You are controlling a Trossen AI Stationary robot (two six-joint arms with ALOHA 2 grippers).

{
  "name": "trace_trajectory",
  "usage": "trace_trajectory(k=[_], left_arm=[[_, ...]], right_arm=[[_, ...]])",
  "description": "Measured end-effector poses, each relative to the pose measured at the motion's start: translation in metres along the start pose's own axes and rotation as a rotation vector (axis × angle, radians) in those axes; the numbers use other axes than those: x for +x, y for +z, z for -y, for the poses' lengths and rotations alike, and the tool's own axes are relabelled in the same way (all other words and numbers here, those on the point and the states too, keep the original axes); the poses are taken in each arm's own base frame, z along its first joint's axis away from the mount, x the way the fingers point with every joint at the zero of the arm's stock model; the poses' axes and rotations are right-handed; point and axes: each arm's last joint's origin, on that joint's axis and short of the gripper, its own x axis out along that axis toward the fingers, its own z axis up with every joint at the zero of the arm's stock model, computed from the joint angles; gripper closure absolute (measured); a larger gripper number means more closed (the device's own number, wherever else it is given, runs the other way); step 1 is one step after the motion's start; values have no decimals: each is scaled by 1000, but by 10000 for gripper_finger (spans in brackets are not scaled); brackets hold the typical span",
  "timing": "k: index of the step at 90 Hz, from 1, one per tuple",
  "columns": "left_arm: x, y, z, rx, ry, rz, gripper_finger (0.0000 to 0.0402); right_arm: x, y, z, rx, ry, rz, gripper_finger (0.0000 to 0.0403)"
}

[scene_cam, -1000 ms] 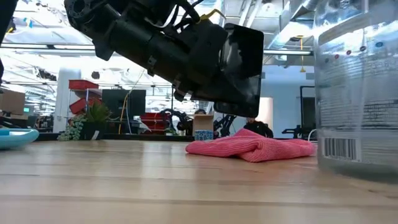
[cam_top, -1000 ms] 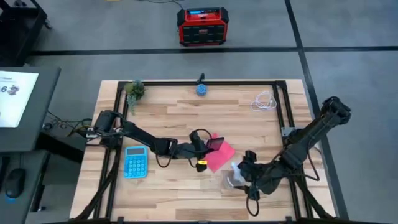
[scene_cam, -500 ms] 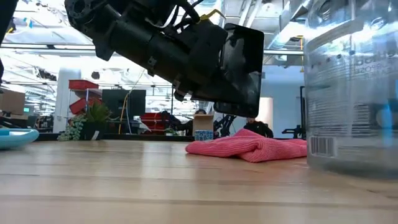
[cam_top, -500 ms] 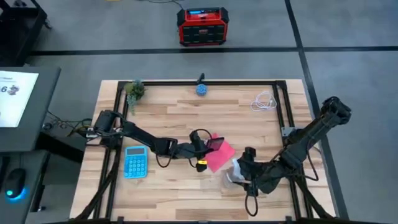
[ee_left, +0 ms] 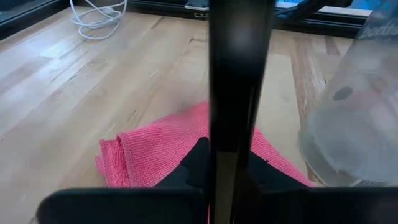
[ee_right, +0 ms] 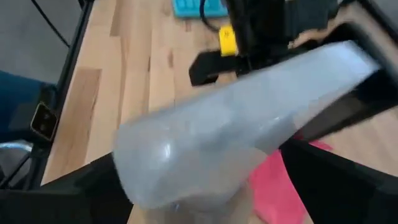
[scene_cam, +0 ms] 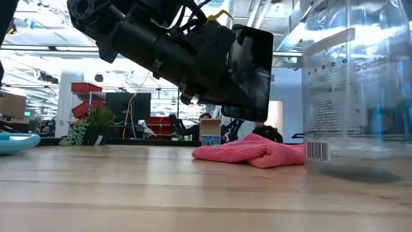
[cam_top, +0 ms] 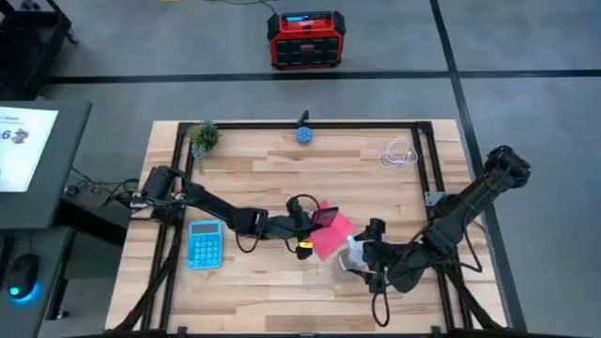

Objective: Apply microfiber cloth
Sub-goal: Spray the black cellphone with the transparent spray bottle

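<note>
Far left of the worktop (cam_top: 263, 169): small potted plant (cam_top: 203, 137) at the back corner, light-blue calculator (cam_top: 204, 243) flat near the front-left, also a blue sliver at the low view's edge. Left arm stretches low from the left rail toward centre. Left gripper (cam_top: 317, 222) sits just above the wood, its jaws clenched on a black phone (scene_cam: 252, 72) held on edge; in the left wrist view the phone is a dark upright bar right up the middle. Yellow tag (cam_top: 304, 250) on the arm just behind the gripper.

Microfiber cloth (cam_top: 331, 234): pink-red, rumpled, lying on the worktop about centre, directly under and just past the left gripper. Low view shows it as a low bunched heap (scene_cam: 257, 151), phone hanging above it, not clearly touching. Left wrist view: cloth folded, one edge doubled over.

Right of the cloth: clear plastic bottle (cam_top: 353, 258) with barcode label, standing upright on the wood, just beside the cloth's right edge. Right gripper (cam_top: 368, 259) has its jaws grasping the bottle; right arm runs back to the right rail. Back edge: blue round object (cam_top: 304, 135) centre, white coiled cable (cam_top: 399, 153) right.
</note>
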Motion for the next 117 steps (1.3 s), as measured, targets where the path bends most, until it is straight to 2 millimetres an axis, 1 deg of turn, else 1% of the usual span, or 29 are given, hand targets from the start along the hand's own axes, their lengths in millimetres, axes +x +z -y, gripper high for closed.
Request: trace_trajectory(k=[10,39,56,68,82,92,100,117], left_arm=[[0,0,1,5,-3,0,389],[-1,-1,3,13,-7,1,389],[-1,-1,3,14,-7,0,389],[-1,-1,3,14,-7,0,389],[-1,0,3,14,-7,1,389],[-1,0,3,13,-7,1,389],[-1,0,3,13,-7,1,389],[-1,0,3,21,-7,1,389]], right_arm=[[0,2,-1,-15,8,20,46],[-3,0,-5,-8,33,13,46],[-8,-4,-12,88,109,-21,46],[-9,-4,-13,137,116,-32,46],[-12,1,-10,113,72,-27,46],[-13,4,-7,40,19,4,46],[-10,7,-5,-8,17,13,46],[-2,11,2,-11,61,-22,46]])
